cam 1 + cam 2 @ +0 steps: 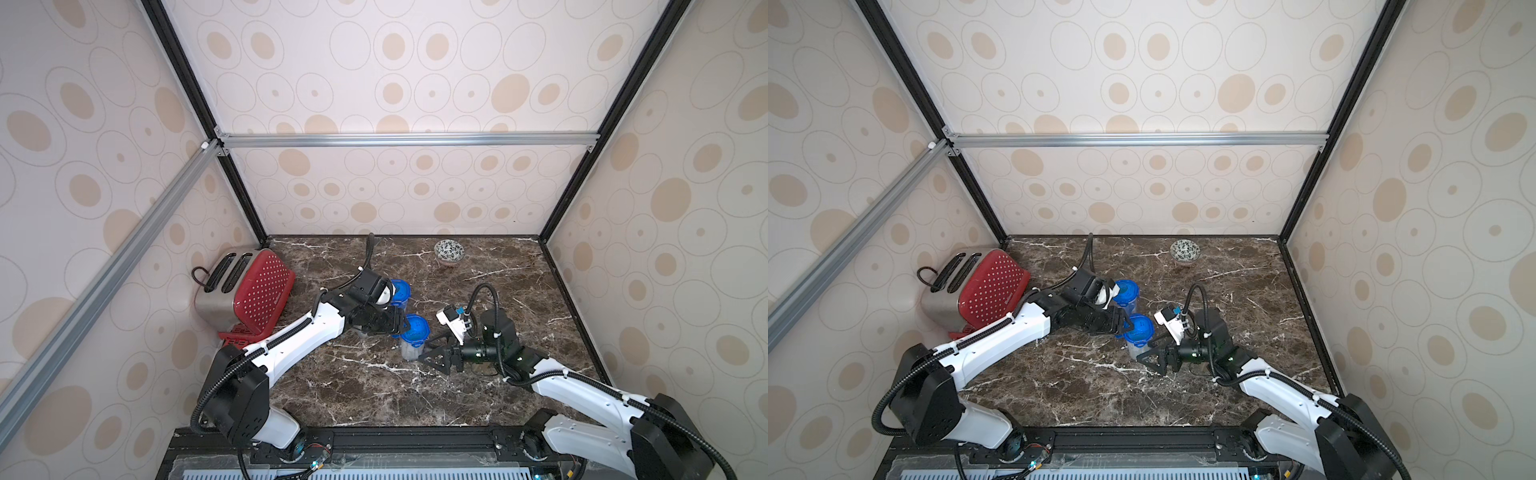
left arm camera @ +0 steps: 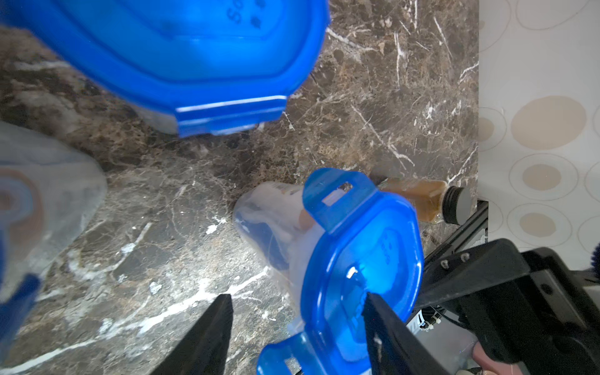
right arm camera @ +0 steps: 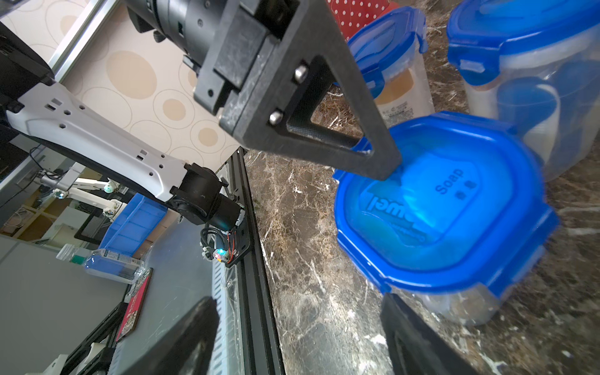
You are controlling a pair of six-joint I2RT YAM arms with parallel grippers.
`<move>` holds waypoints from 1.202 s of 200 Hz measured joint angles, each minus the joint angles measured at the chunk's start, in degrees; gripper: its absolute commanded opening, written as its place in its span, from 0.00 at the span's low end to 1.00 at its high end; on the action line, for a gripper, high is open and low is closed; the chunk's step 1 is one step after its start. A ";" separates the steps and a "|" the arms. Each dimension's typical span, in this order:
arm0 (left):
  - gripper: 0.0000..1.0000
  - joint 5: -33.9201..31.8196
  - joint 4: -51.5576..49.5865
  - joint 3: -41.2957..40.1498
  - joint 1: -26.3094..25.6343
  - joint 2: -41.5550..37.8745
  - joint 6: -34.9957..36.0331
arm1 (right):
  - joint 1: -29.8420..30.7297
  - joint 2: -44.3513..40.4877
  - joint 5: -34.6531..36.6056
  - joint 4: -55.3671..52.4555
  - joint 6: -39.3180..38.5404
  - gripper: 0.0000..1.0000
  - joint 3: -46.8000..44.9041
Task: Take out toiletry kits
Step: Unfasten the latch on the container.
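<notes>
In the lower centre of both top views, the near jar [image 1: 409, 350] stands upright on the marble table [image 1: 353, 399] with its long axis vertical and its blue clip lid [image 3: 438, 211] on. The right gripper [image 3: 297, 305] lies just to the right of the jar wall, fingers spread and grasping nothing. The left gripper [image 2: 298, 295] reaches in from the left, also released, with one finger at a lid clip (touching, as far as the right wrist view shows).

Both grippers are at about lid height. I judge the coming move to be getting the lid off while the right steadies the jar.

The toiletry kits [image 3: 532, 94] are inside the jars, whitish and blue shapes behind clear walls that I cannot tell apart. A small brown jar [image 2: 418, 201] stands upright beyond the near jar.

Behind stand the second jar [image 3: 399, 84] and the third jar [image 3: 506, 32], both lidded. Farther off are the red toaster [image 1: 253, 291] at the left and a patterned bowl [image 1: 449, 252] at the back.
</notes>
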 measured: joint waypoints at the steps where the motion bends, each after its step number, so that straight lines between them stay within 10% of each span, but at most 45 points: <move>1: 0.67 -0.07 -0.22 0.04 0.09 -0.07 0.09 | 0.00 -0.04 0.00 0.02 0.02 0.83 -0.02; 91: 0.45 7.74 2.03 0.52 2.10 -12.41 -1.55 | 0.02 -4.07 2.62 -0.52 0.02 0.78 -2.19; 152: 0.25 15.30 16.68 -0.98 -2.38 -1.55 -7.93 | 0.04 -4.13 4.57 -0.68 -0.39 0.75 -3.17; 240: 0.21 18.99 30.01 -6.36 -2.40 4.72 -14.19 | 0.04 -2.80 4.66 -0.35 -1.05 0.74 -3.54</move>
